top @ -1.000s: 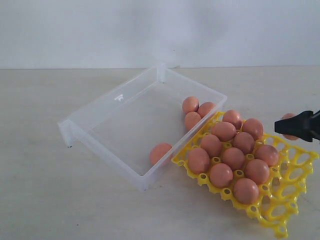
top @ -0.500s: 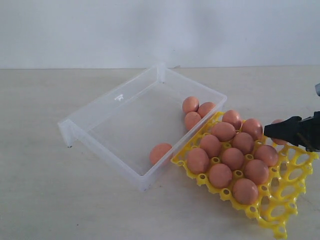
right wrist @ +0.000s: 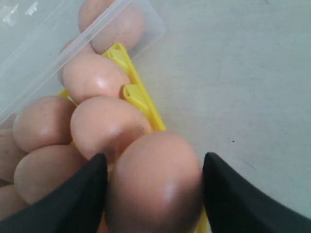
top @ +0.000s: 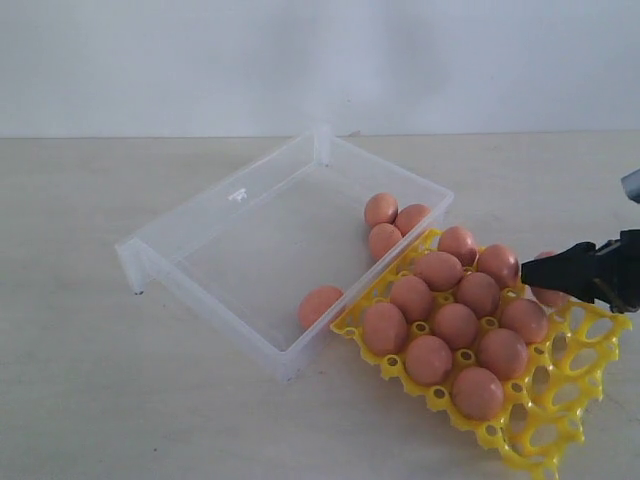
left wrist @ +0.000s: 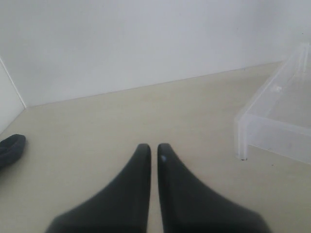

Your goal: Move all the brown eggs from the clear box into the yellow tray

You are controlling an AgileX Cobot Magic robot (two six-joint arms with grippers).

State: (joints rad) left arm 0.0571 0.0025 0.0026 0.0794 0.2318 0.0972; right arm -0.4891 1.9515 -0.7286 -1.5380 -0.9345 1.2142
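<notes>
Several brown eggs (top: pixel 384 241) lie in the clear box (top: pixel 225 190), three in its far right corner and one (top: pixel 320 306) by the near wall. The yellow tray (top: pixel 545 410) beside the box holds several eggs in rows. My right gripper (top: pixel 535 275) is low over the tray's far right edge, with one brown egg (right wrist: pixel 155 184) between its fingers (right wrist: pixel 233 194). A thin gap shows between that egg and one finger, so the jaws stand open around it. My left gripper (left wrist: pixel 149 146) is shut and empty over bare table, left of the box's corner (left wrist: pixel 272 121).
A pale wall runs behind the table. In the left wrist view, a dark rounded object (left wrist: pixel 9 148) lies at the table's edge. The tray's near right cups (top: pixel 580 350) are empty.
My right gripper came in from the right and lowered with the egg onto the tray's far edge, and its jaws widened. The tray slid slightly left and toward the front.
</notes>
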